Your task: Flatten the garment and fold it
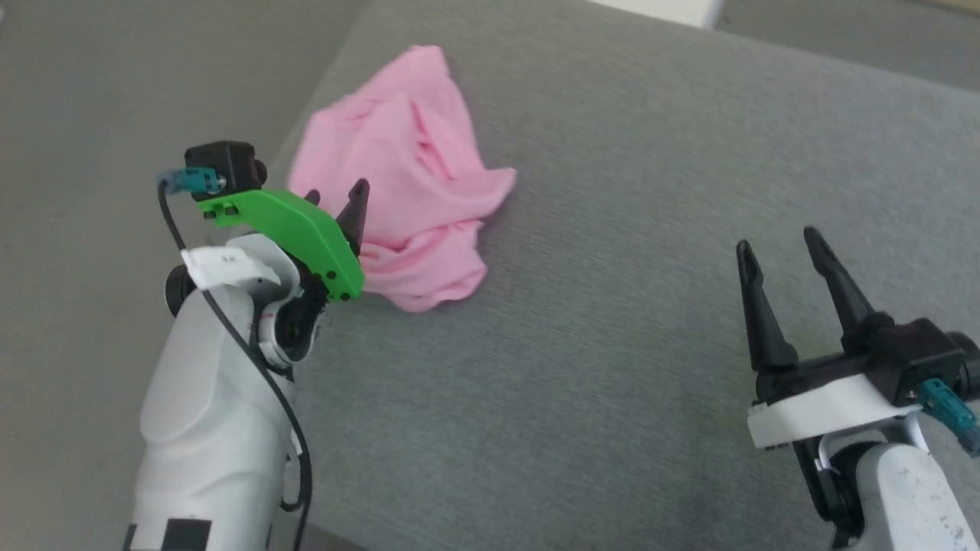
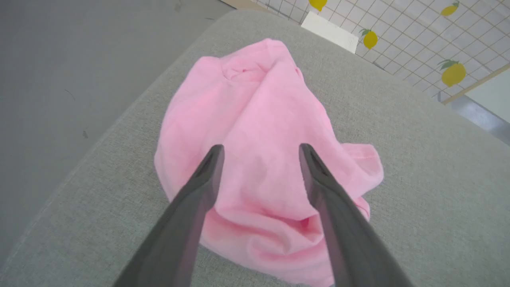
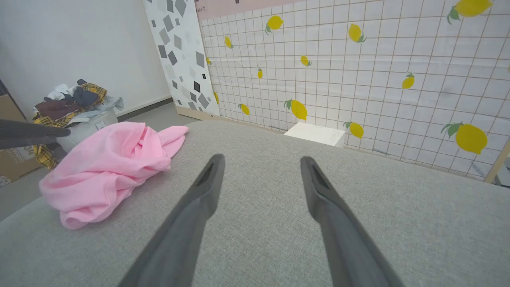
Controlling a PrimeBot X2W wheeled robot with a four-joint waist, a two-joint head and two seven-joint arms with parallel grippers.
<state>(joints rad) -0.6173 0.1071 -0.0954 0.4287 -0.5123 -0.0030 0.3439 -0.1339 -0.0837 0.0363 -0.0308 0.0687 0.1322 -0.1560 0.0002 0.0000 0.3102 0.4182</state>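
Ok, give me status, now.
Left pincer open, hovering at garment. Right pincer open, well apart. Garment crumpled on grey cushion. Nothing in the way.

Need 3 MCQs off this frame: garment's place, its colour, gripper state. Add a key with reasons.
1. Where does the garment lie on the grey cushion?
A) near its left edge, just ahead of the left gripper
B) at its centre
C) on its right half

2. What colour is the garment?
A) white
B) light pink
C) yellow

3. The left gripper and the right gripper are:
A) both shut
B) both open
C) one open, one shut

Key:
1 A: the head view shows it bunched by the cushion's left edge, past the left fingertips.
2 B: it is pink in all three views.
3 B: each wrist view shows its two fingers spread wide apart.
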